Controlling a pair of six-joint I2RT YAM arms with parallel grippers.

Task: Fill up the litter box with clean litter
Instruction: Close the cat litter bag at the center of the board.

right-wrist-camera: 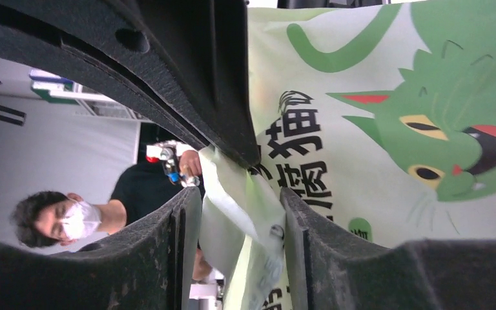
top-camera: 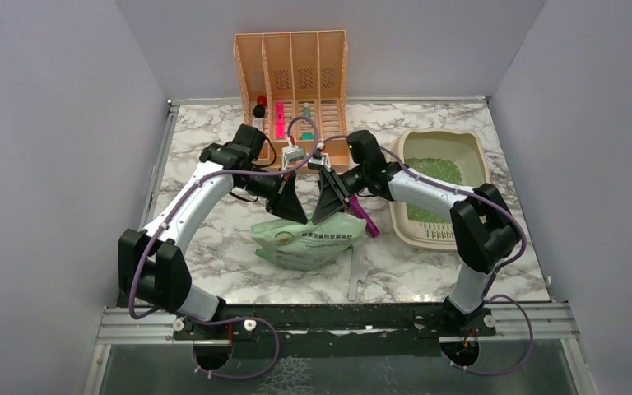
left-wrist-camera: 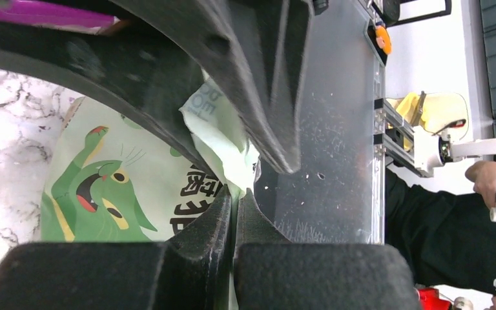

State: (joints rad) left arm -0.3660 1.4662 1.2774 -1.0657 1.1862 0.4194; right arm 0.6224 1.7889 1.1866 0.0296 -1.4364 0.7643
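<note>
Peach slatted file organizer [top-camera: 290, 62] upright at back edge of marble counter [top-camera: 275, 249]; pink marker [top-camera: 280, 119] in one compartment. Pale green printed bag [top-camera: 304, 244], cat graphic, mid-counter. Pale flat strip [top-camera: 354, 276] just beside it. Masked person [right-wrist-camera: 71, 219] in background.

White left arm [top-camera: 188, 206] and right arm [top-camera: 426, 192], black joints [top-camera: 163, 278], purple cables [top-camera: 134, 288].

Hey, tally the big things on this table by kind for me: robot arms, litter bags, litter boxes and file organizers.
Robot arms: 2, left arm and right arm
Litter bag: 1
Litter box: 1
File organizer: 1
Total: 5
</note>
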